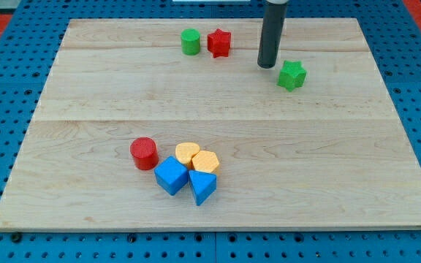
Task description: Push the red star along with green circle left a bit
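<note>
While my tip [267, 66], a bare rod gripping nothing, stands right of the red star [219, 42] and green circle [190, 42], we judge approach underway; next, push leftward.

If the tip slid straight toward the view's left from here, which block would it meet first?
Probably the red star, which sits left of my tip and slightly higher in the view; the green circle lies just beyond it. Depth is unclear, so it might pass just below.

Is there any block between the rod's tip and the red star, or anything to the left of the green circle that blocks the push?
Nothing visible. My tip stands to the view's right of the red star, with bare board between them. The green circle sits just left of the star, with bare board beyond it.
</note>
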